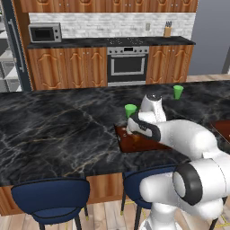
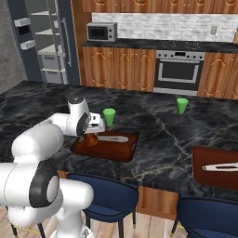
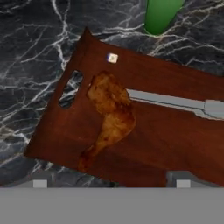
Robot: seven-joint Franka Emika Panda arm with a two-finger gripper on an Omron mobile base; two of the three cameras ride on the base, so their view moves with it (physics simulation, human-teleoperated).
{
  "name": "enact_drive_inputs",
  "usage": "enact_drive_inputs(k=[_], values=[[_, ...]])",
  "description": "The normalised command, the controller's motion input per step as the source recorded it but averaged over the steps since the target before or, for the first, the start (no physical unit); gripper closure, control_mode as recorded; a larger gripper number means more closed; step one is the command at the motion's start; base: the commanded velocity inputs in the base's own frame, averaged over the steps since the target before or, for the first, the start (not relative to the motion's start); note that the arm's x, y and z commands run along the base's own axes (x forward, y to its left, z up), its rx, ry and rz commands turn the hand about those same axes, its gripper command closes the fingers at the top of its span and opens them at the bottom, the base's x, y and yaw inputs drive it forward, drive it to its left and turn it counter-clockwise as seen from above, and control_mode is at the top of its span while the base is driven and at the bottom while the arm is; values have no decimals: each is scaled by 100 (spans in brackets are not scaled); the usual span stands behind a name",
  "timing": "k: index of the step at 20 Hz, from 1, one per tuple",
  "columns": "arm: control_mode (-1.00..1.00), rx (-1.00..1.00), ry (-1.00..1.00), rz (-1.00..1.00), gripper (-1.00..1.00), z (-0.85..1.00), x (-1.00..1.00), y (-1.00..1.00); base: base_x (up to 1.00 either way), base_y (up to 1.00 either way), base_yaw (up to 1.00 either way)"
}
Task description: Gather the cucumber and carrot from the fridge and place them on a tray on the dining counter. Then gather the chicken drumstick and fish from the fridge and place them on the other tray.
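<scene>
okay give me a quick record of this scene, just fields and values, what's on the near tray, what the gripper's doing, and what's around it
near tray: dark red-brown wooden tray on the black marble dining counter
on tray: browned chicken drumstick, and beside it a pair of long grey tongs, partly cut off by the hand view's edge
gripper: two-finger gripper open above the tray, holding nothing
nearby: green plastic cup just beyond the tray; second green cup farther right
other tray: matching tray to the right, with a pale object on it

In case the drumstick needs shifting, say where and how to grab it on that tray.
Probably grip the chicken drumstick across its thick upper part, coming straight down from above. It lies flat on the wooden tray, so its top and sides are exposed. Keep the fingers clear of the grey tongs lying right against that end.
</scene>
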Motion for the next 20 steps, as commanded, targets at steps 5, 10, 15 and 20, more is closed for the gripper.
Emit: enact_drive_inputs(k=[5, 10, 15, 20], values=[[-100, 5, -7, -6, -100, 81, -73, 0, 0, 0, 0], [-100, 6, -9, -4, -100, 80, -87, 0, 0, 0, 0], [-100, 6, -9, -3, -100, 78, -88, 0, 0, 0, 0], [-100, 1, -14, -4, -100, 46, -67, 3, 0, 0, 0]])
